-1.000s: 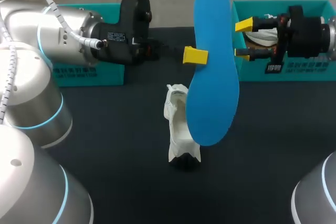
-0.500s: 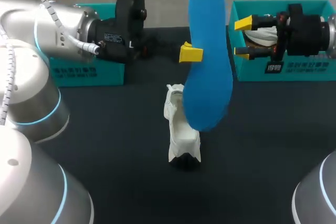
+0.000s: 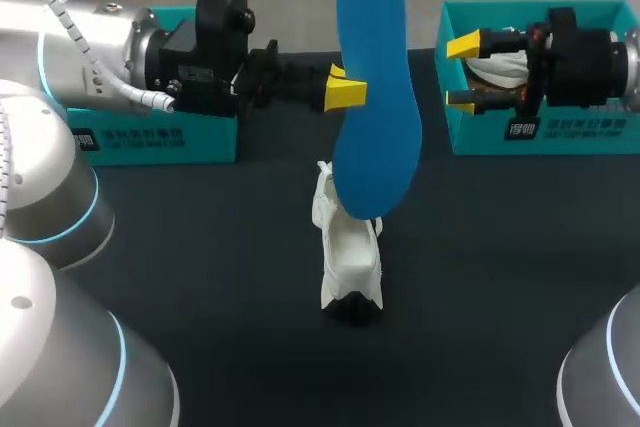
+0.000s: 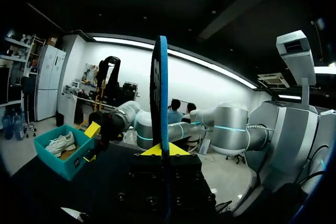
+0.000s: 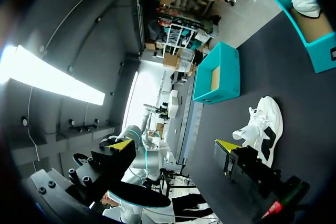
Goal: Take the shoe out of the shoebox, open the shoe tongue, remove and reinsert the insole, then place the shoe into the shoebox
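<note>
A white shoe [image 3: 350, 257] stands on the dark worktop [image 3: 200, 277], near the middle. A blue insole [image 3: 372, 87] is held upright over it, clamped between the fingers of the left pincer [image 3: 350, 94]. The right pincer [image 3: 462, 72] gapes wide, holding nothing, at the right teal shoebox [image 3: 560, 137]. A second box [image 3: 150, 142] sits far left.

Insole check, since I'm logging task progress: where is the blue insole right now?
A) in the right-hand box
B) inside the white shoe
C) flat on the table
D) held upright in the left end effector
D: the insole stands on edge, clamped in the left end effector, while the white shoe sits on the table.
</note>
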Action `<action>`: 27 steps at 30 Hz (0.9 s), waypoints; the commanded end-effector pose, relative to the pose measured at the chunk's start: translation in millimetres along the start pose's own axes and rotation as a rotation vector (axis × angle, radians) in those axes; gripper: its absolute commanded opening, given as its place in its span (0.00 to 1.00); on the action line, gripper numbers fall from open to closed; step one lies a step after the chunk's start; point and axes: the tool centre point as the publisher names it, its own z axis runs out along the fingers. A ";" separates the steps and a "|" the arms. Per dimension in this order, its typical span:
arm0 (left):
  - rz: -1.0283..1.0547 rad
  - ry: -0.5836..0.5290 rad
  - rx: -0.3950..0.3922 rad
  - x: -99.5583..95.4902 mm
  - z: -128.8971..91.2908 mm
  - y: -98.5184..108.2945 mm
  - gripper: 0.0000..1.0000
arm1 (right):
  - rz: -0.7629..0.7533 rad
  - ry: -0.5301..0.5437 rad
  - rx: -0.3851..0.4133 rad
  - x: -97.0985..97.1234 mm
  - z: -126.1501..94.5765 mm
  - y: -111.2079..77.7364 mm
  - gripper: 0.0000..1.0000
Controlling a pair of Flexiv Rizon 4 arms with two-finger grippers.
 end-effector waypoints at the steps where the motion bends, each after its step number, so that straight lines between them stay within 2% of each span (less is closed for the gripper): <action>1: 0.281 -0.001 -0.117 -12.0 -6.7 18.6 0.00 | 0.001 -0.001 -0.001 0.3 1.8 0.4 1.00; 2: 0.436 0.006 -0.153 -19.1 -9.7 23.3 0.00 | 0.001 -0.001 -0.001 0.3 1.8 0.4 1.00; 3: 0.497 0.008 -0.191 -23.8 -13.2 26.8 0.00 | 0.001 -0.001 -0.001 0.3 1.8 0.4 1.00; 5: 0.647 -0.052 -0.159 -32.0 -15.8 25.7 0.00 | 0.001 -0.001 -0.001 0.3 1.8 0.4 1.00; 6: 0.754 -0.059 -0.206 -37.2 -18.6 26.4 0.00 | 0.001 -0.001 -0.001 0.3 1.8 0.4 1.00; 8: 0.966 -0.112 -0.228 -48.5 -24.4 26.3 0.00 | 0.001 -0.001 -0.001 0.3 1.8 0.4 1.00; 10: 1.060 -0.164 -0.231 -56.7 -31.3 27.7 0.00 | 0.001 -0.001 -0.001 0.3 1.8 0.4 1.00; 27: 1.103 -0.181 -0.228 -59.8 -32.8 27.3 0.00 | 0.001 -0.001 -0.001 0.3 1.8 0.4 1.00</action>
